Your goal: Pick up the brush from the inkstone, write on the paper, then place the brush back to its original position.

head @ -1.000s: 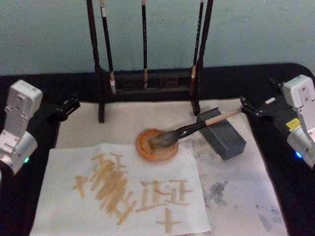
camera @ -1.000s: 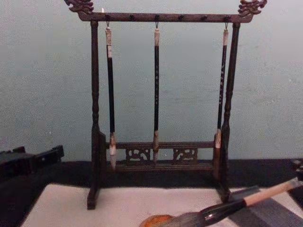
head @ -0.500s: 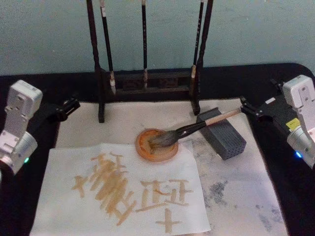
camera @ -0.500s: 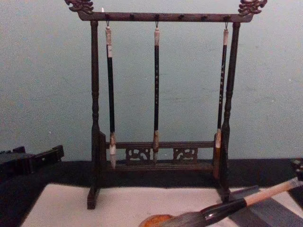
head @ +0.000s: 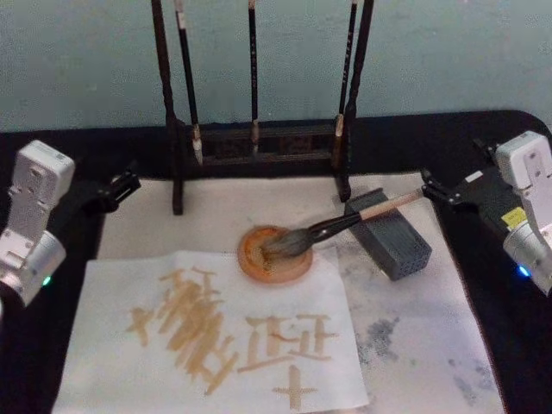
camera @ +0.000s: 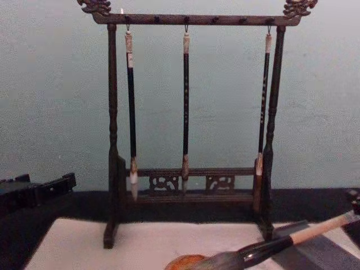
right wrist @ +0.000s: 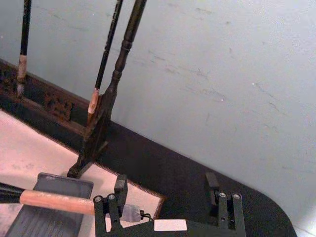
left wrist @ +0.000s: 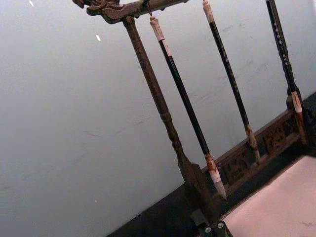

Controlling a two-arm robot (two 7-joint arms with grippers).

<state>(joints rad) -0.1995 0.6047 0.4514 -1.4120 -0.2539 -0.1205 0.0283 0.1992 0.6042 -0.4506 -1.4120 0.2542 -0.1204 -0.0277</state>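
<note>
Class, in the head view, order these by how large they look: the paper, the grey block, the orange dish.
1. paper, clearly largest.
2. grey block and orange dish: they look about alike, so I leave them unranked.

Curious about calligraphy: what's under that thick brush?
The brush lies with bristles in a round orange dish, handle across a dark grey block. The dish beneath the bristles is partly hidden.

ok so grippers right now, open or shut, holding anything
Left gripper: open, empty.
Right gripper: open, at the pale handle end of the thick calligraphy brush, not gripping it.
</note>
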